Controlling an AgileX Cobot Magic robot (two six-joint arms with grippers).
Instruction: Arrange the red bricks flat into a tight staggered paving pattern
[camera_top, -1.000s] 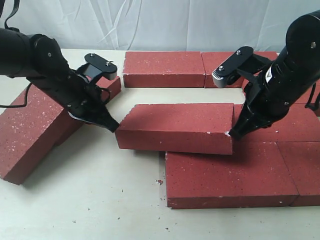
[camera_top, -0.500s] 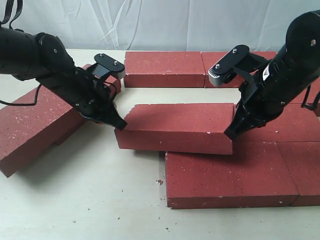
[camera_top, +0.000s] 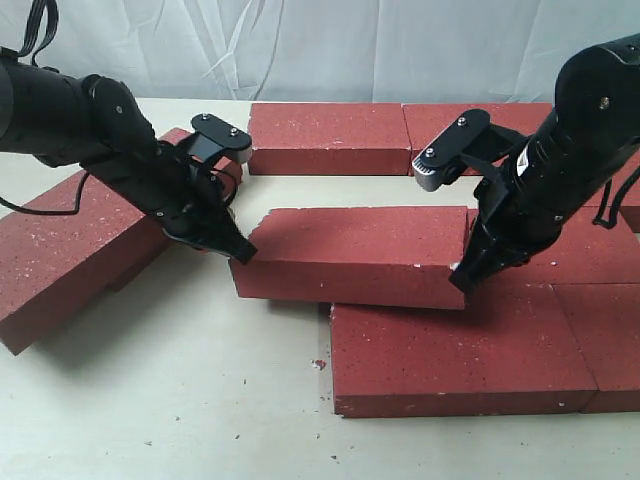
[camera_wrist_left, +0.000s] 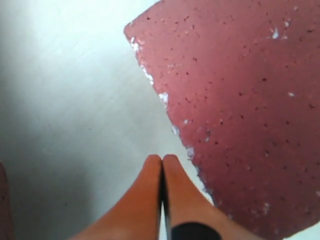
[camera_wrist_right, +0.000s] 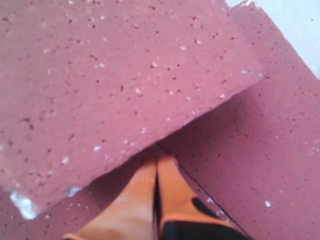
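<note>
Middle red brick (camera_top: 350, 255) lies left–right, bracketed end to end.
Left gripper (camera_top: 240, 252) at its left end, right gripper (camera_top: 462, 280) at its right end; both pinched closed, holding nothing.

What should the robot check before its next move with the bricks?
1. Left claw shut for pushing: ok.
2. Right claw shut: ok.
3. Claws at opposite ends of the middle brick: ok.
4. Middle brick lying flat: not ok, it looks propped on the front brick.
5. Middle brick tight against the back brick: not ok, there is a gap.
6. Claw tips touching the brick: cannot tell.
</note>
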